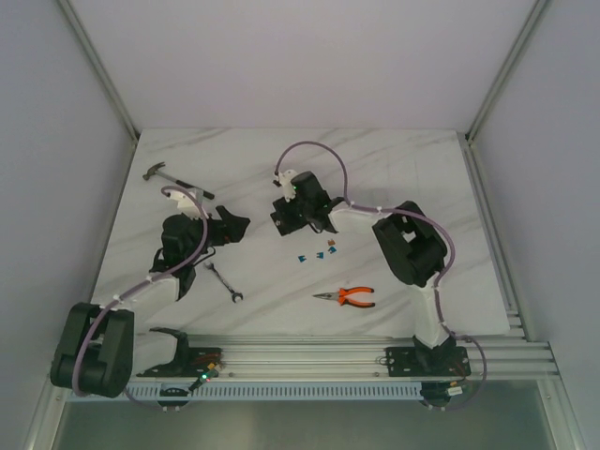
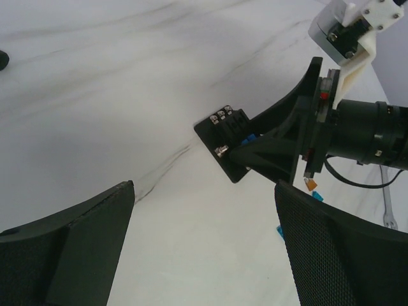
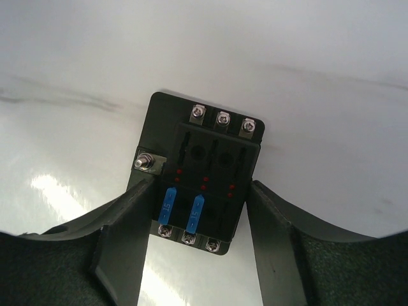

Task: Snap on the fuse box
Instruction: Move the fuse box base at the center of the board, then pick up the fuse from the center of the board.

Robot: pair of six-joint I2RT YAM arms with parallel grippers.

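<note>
Right gripper (image 3: 201, 191) is set astride the fuse box (image 3: 203, 137), though whether it is pinched cannot be told, so the box may be skewed if squeezed off-centre.

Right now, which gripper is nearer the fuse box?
Right. The right gripper is at the fuse box, jaws either side of it; the left gripper sits apart, off to its left.

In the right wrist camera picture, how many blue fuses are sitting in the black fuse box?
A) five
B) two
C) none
B: exactly two blue fuses stand side by side in the lower row of the fuse box.
</note>
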